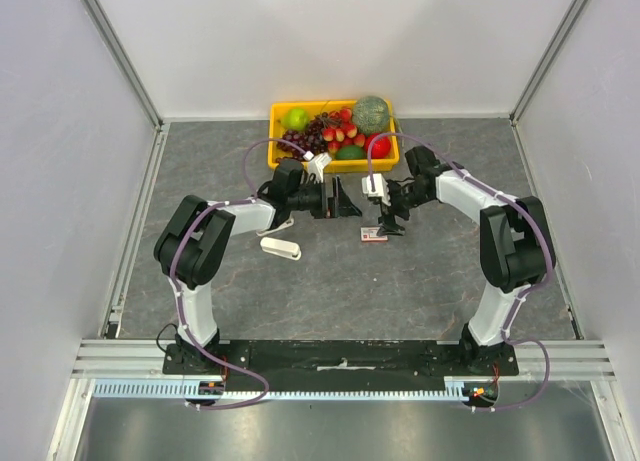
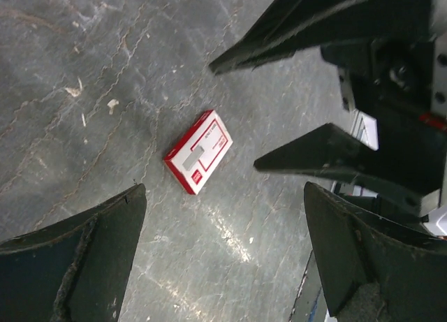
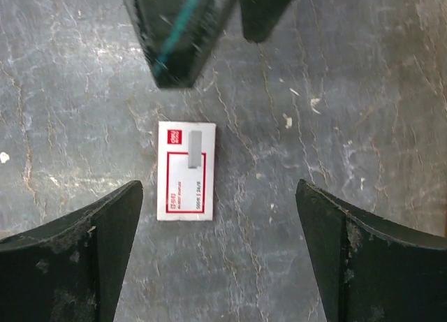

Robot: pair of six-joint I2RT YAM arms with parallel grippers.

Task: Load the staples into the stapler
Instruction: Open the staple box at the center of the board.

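staples box flat on counter | sits under right jaws - nearer than left jaws | short side across the gap | all 2 pairs spread wide, empty

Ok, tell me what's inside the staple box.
Its contents are hidden. The staple box lies closed and flat on the table; only its red-and-white top with a grey patch shows.

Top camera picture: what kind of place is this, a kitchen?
Probably a robot lab test booth, not a kitchen: a left arm and right arm bolted to a grey table, plain white walls around it, and a yellow tray of fruit.
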